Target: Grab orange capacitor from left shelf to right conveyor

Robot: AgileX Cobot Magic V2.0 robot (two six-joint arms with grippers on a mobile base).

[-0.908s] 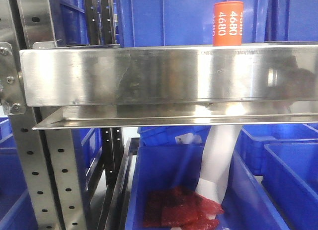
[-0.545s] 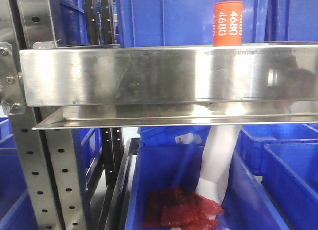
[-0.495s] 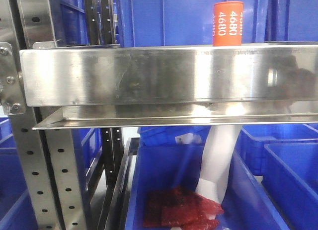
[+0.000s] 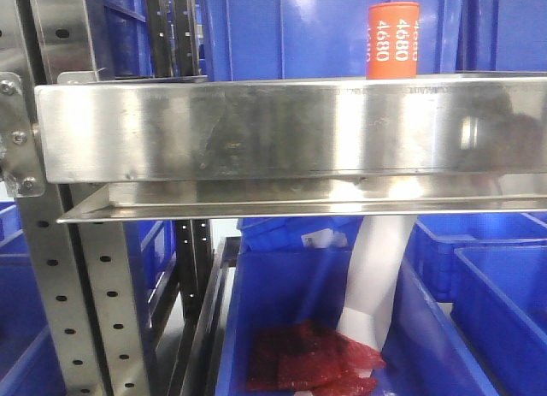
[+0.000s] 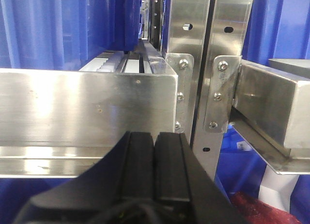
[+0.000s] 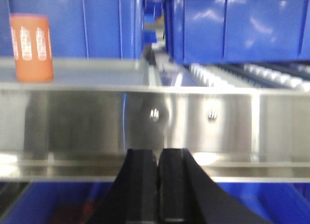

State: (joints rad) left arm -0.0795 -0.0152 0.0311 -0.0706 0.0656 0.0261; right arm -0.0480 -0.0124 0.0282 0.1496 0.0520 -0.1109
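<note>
Right wrist-mounted view, nearest item: right fingers (image 6: 143, 185), black, pressed together with no gap, holding nothing, low in front of the steel lip.
Left fingers (image 5: 138, 161): also closed flat on each other and empty, facing a steel lip beside a bolted upright (image 5: 213, 88).
Left shelf (image 4: 256, 131): shiny stainless steel with a broad front lip.
Orange capacitor (image 4: 392, 41): upright on the shelf behind the lip, towards the right end; in the right wrist picture it (image 6: 32, 47) sits up and to the left of the fingers.
Blue bin (image 4: 282, 28): well behind the capacitor.

Hazards, judged:
- A low, straight approach would strike the lip.
- Fingers that arrive closed would push the capacitor rather than take it; a knock could tip it and let it roll.

Hidden or unclear:
- The capacitor's base, covered by the lip, so how near it stands to the front edge cannot be told.
- The right conveyor, only partly in view.
- The right wrist picture is blurred.
- The lower bin (image 4: 282, 310) holds red packets (image 4: 308, 362) and a white object (image 4: 376, 285) of uncertain kind.
</note>
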